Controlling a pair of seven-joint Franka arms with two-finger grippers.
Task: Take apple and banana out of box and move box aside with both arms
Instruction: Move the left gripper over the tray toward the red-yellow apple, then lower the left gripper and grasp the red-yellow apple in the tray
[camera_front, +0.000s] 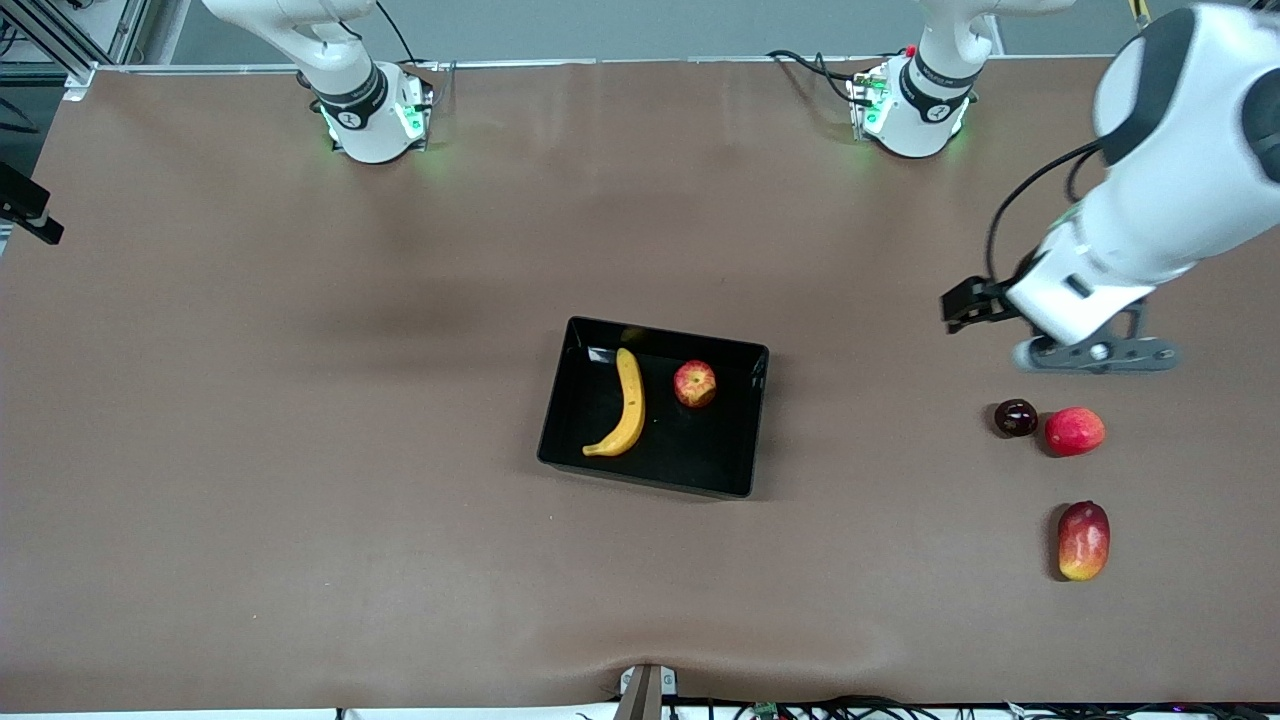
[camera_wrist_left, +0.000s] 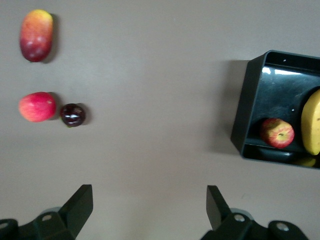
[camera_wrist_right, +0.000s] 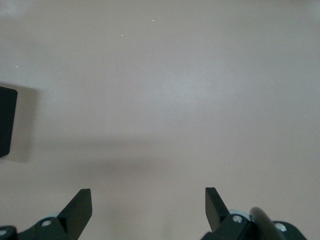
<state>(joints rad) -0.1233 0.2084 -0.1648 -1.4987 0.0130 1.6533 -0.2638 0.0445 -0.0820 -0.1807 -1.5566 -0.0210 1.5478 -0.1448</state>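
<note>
Banana (camera_front: 627, 405) and apple (camera_front: 695, 384) in black box (camera_front: 560, 400), left pincer (camera_wrist_left: 145, 210) wide and empty over bare table (camera_front: 300, 400) beside it, right pincer (camera_wrist_right: 145, 210) wide, empty, over table

Brown table (camera_front: 300, 450); toward left arm's end: dark maroon round fruit (camera_front: 1015, 417) just beside a red round fruit (camera_front: 1075, 431), red-yellow mango (camera_front: 1084, 540) nearer the front camera, apart from both, lying on its side

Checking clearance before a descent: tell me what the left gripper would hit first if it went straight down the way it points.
Probably bare table: the left gripper points down with open fingers, and nothing lies between them.
</note>
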